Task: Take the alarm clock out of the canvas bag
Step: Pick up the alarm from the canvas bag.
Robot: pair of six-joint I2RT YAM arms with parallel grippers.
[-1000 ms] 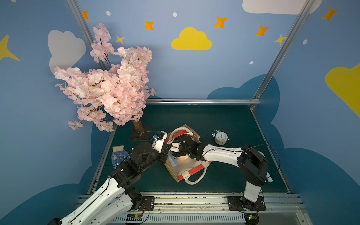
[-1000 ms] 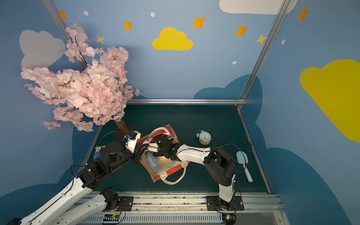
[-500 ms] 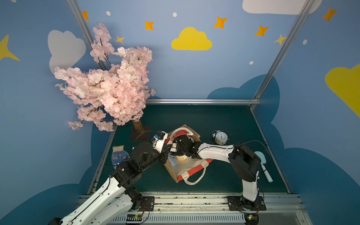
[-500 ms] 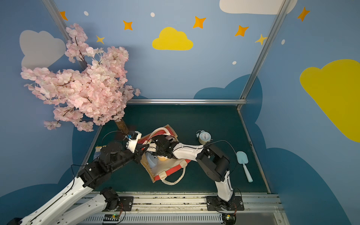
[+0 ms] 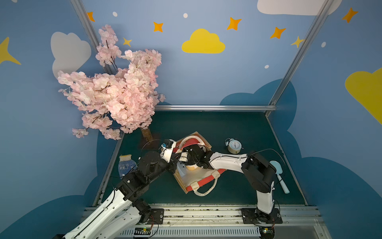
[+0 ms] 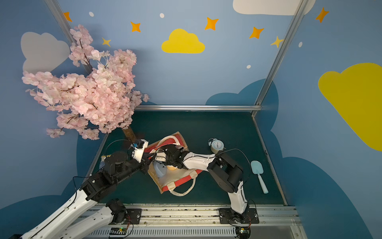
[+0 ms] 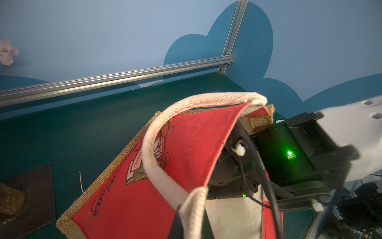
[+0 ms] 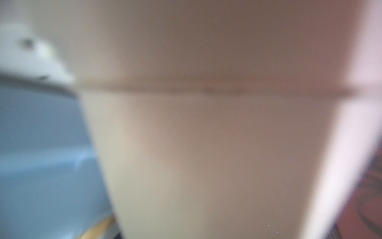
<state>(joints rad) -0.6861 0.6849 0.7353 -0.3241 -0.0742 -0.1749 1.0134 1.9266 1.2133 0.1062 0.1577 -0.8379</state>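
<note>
The canvas bag (image 5: 206,180) (image 6: 179,181) stands upright on the green table, mouth facing up. Its red printed face (image 7: 134,207) is lifted. My left gripper (image 7: 193,224) (image 5: 175,161) is shut on a cream handle (image 7: 157,165) at the bag's left edge. My right gripper (image 5: 186,159) (image 6: 163,159) reaches inside the bag and grips a beige object (image 5: 192,167) (image 8: 206,144) that fills the blurred right wrist view; its jaws are hidden. The pale blue alarm clock (image 5: 234,144) (image 6: 217,144) stands on the table outside the bag, to its right.
A light blue object (image 6: 160,170) lies in the bag beside the beige one. A pink blossom tree (image 5: 115,93) stands back left on a brown base (image 5: 147,136). A blue patterned mitten (image 5: 126,165) lies left, and a pale blue shovel (image 5: 279,175) lies right.
My right arm has pushed further left into the bag, its elbow swinging left and uncovering the shovel. The left arm and the clock have stayed put.
</note>
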